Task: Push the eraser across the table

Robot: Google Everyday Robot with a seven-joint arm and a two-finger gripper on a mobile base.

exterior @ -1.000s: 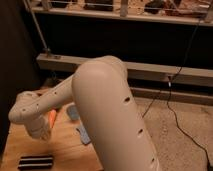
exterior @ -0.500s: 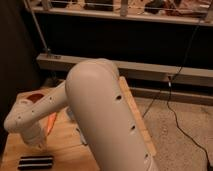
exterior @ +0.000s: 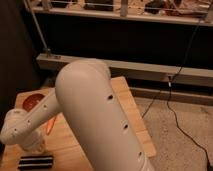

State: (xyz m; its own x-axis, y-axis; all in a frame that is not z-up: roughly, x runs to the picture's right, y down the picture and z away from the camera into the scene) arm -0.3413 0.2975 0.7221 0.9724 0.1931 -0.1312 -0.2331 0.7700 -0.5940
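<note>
The eraser [exterior: 35,161], a flat black block with a lighter stripe, lies at the front left corner of the light wooden table [exterior: 128,102]. My gripper [exterior: 35,145] hangs from the white wrist at the far left. It is shut, empty, and just above and behind the eraser. Whether it touches the eraser I cannot tell. My bulky white arm [exterior: 95,115] covers the middle of the table.
An orange carrot [exterior: 49,126] lies partly hidden beside the forearm. A red round dish [exterior: 33,101] sits at the back left. Beyond the table are a metal rail [exterior: 150,70] and a dark shelf. A black cable [exterior: 170,107] runs over the floor on the right.
The arm has swung further left and lower, bringing the wrist down towards the eraser. The arm now hides the blue pieces seen earlier. The eraser has stayed in place.
</note>
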